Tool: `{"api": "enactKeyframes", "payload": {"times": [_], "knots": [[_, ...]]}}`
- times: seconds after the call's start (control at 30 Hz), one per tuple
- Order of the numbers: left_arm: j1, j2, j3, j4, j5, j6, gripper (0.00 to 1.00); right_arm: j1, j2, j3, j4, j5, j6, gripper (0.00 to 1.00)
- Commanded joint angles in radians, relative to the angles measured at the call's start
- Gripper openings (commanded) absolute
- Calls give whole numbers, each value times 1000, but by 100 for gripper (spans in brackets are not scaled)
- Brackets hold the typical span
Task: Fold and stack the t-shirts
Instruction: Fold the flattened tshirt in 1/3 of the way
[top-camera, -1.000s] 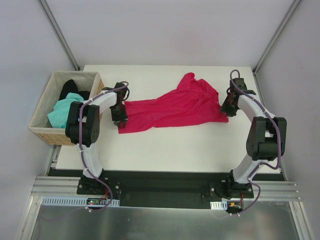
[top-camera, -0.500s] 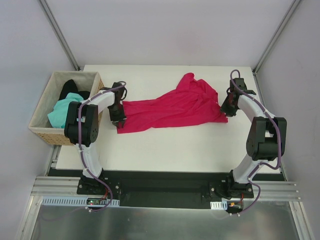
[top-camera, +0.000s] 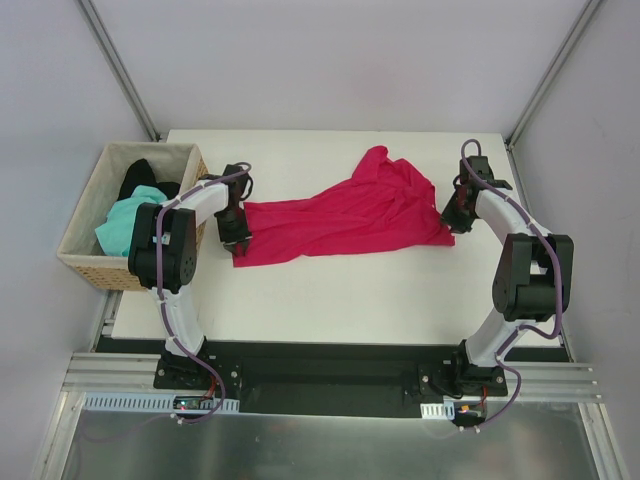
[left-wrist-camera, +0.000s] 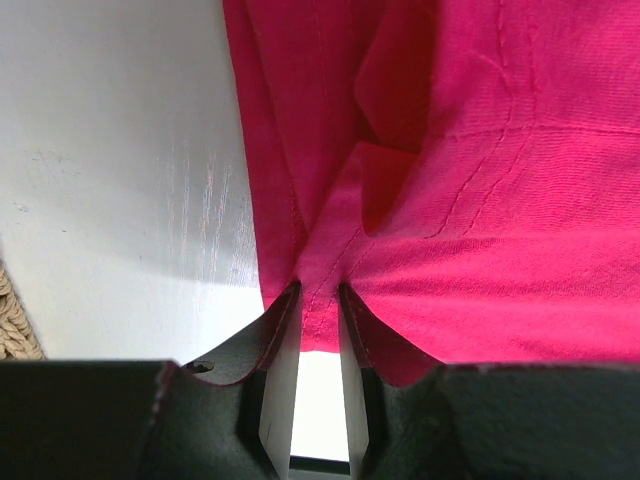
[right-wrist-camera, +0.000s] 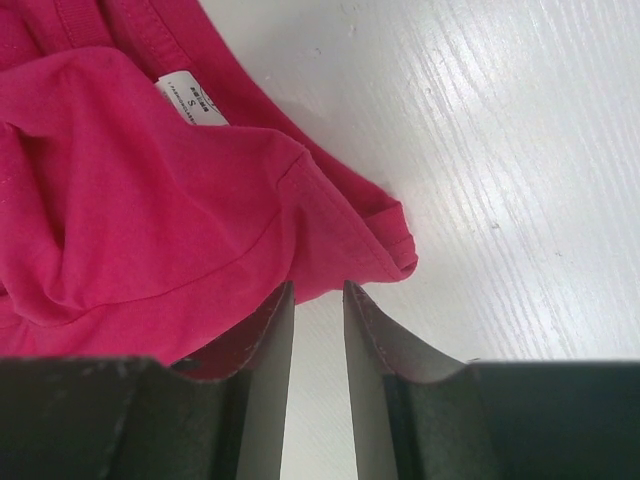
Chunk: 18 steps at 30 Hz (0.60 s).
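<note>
Shirt: bright crimson cloth t-shirt, stretched across the white table between both arms.
Left gripper: clenched on the hem.
Right gripper: narrow at the shirt's edge; grip unclear.
Handling: light and floppy, so pinch corners or hems.

The crimson t-shirt runs past the left wrist view's top and right edges. Its label has unreadable fine print (only an S shows). The black t-shirt lies partly under the teal t-shirt.

Three shirts were counted: red shirt, teal shirt, black shirt. One basket. Two arms: left arm, right arm.
</note>
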Motion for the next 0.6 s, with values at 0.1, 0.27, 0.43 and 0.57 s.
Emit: {"api": "enactKeyframes", "payload": {"times": [0.1, 0.27, 0.43, 0.57], "knots": [[14, -30, 28, -52, -31, 23, 21, -5, -21, 2, 26, -17, 41, 29], [16, -32, 25, -57, -30, 24, 21, -5, -17, -21, 40, -17, 46, 30], [16, -30, 22, -62, -23, 26, 21, -6, -8, -44, 51, -17, 50, 30], [16, -33, 23, -66, -20, 24, 20, -6, 2, -59, 63, -23, 61, 29]]}}
